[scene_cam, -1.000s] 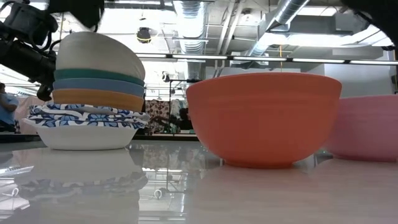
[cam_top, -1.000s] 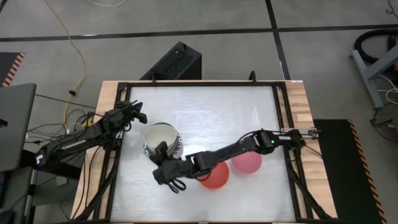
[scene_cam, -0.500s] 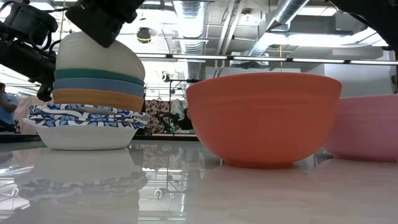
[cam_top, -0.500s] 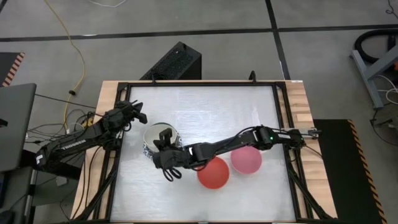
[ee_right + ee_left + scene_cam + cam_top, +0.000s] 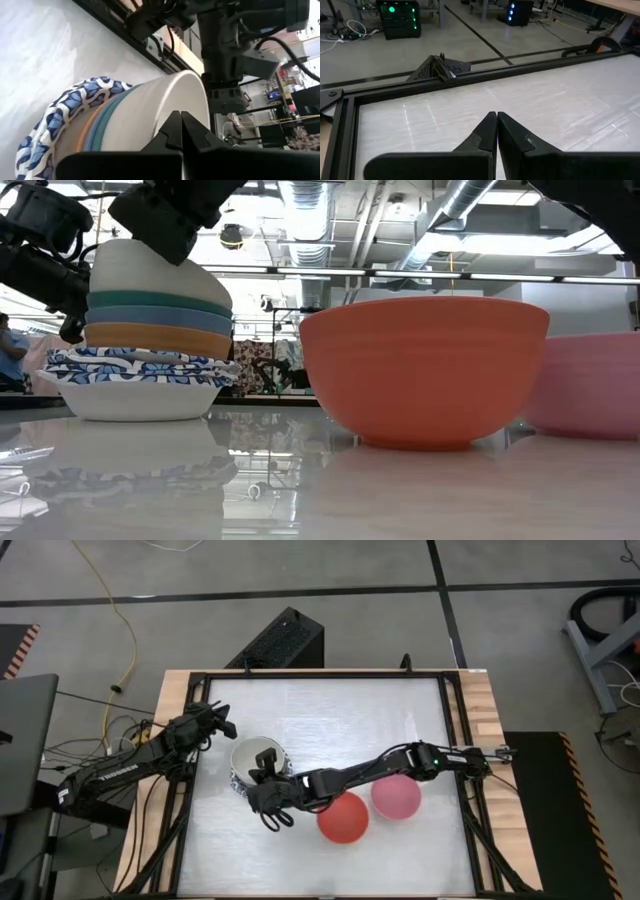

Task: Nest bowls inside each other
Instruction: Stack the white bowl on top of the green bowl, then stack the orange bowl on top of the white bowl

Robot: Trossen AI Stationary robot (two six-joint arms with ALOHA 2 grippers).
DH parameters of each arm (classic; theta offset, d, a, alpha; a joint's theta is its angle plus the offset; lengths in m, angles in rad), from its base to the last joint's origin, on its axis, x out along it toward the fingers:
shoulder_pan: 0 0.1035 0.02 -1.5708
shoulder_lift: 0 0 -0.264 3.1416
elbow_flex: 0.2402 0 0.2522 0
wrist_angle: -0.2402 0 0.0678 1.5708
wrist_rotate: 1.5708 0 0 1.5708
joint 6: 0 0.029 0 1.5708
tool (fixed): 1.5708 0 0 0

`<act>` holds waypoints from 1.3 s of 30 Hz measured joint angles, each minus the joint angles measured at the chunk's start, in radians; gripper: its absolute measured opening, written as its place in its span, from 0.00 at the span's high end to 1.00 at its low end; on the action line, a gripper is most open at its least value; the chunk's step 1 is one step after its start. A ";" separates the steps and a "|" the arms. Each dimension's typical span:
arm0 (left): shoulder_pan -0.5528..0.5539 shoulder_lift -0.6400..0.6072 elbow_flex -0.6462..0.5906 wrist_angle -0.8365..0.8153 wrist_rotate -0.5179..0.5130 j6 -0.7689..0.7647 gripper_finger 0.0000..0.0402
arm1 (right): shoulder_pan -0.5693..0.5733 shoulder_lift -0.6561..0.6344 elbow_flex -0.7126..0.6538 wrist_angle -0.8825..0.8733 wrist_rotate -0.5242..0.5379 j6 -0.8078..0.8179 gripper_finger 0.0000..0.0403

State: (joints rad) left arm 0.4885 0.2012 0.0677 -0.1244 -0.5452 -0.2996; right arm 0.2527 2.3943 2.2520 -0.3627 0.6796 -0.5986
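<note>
The stack of bowls (image 5: 150, 340) sits left of the table's centre, cream on top over green, blue, orange and blue-patterned white ones. The red bowl (image 5: 343, 818) and pink bowl (image 5: 397, 797) stand apart, unnested. The right gripper (image 5: 268, 802), fingers pinched together and empty, hangs at the cream bowl's rim; the left gripper (image 5: 218, 720), likewise closed, waits at the table's edge. How many patterned bowls are stacked is hard to tell.

Right gripper (image 5: 268, 808): we hold it closed, arm stretched across.
Left gripper (image 5: 222, 726): closed, we wait at the edge.
</note>
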 joint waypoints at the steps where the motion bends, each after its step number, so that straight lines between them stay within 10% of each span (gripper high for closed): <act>1: 0.000 0.000 0.000 0.000 0.000 0.000 1.00 | 0.000 0.000 0.000 0.003 0.000 -0.004 0.98; 23: 0.000 0.000 0.000 0.000 0.019 0.004 1.00 | 0.005 -0.003 0.000 0.112 0.016 -0.118 0.98; 32: 0.000 0.000 0.002 -0.011 0.076 0.025 1.00 | 0.037 -0.116 0.000 -0.488 0.058 0.187 0.94; 39: 0.000 0.000 0.004 -0.019 0.074 0.026 1.00 | -0.025 -0.216 0.000 -0.996 -0.170 0.603 0.95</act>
State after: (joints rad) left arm 0.4889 0.2008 0.0715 -0.1432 -0.4717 -0.2741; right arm 0.2279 2.1782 2.2520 -1.3582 0.5091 0.0041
